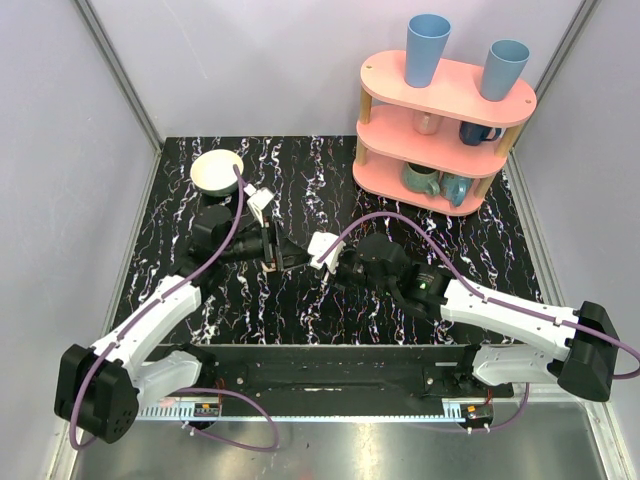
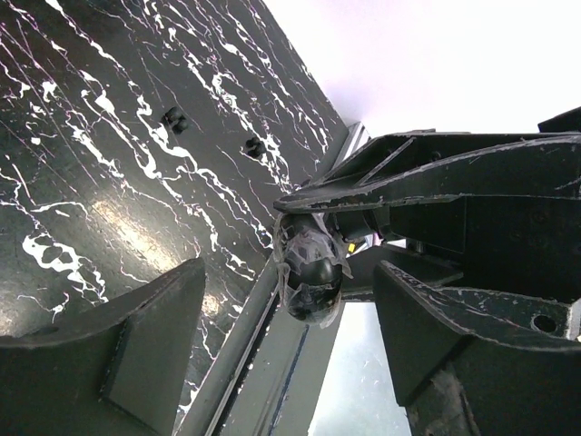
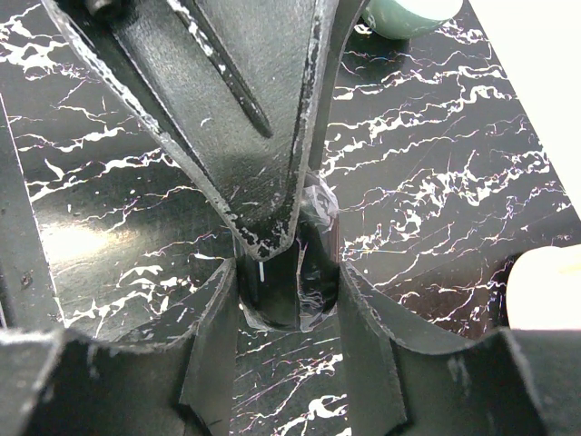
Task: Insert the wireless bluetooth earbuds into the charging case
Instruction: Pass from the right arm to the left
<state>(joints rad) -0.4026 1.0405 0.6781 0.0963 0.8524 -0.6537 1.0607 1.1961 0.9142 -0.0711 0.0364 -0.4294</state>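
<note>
My right gripper is shut on a small dark glossy rounded thing wrapped in clear film, which I take for the charging case. It hangs above the black marbled table. In the left wrist view the case sits between the wide-apart fingers of my open left gripper, with a gap on each side. One left finger reaches down over the case's top edge. Both grippers meet mid-table: left gripper, right gripper. Two tiny dark pieces lie on the table; whether they are the earbuds I cannot tell.
A cream bowl stands at the back left, and its rim shows in the right wrist view. A pink three-tier shelf with cups and mugs fills the back right. The table's metal edge shows beyond the left gripper in the left wrist view.
</note>
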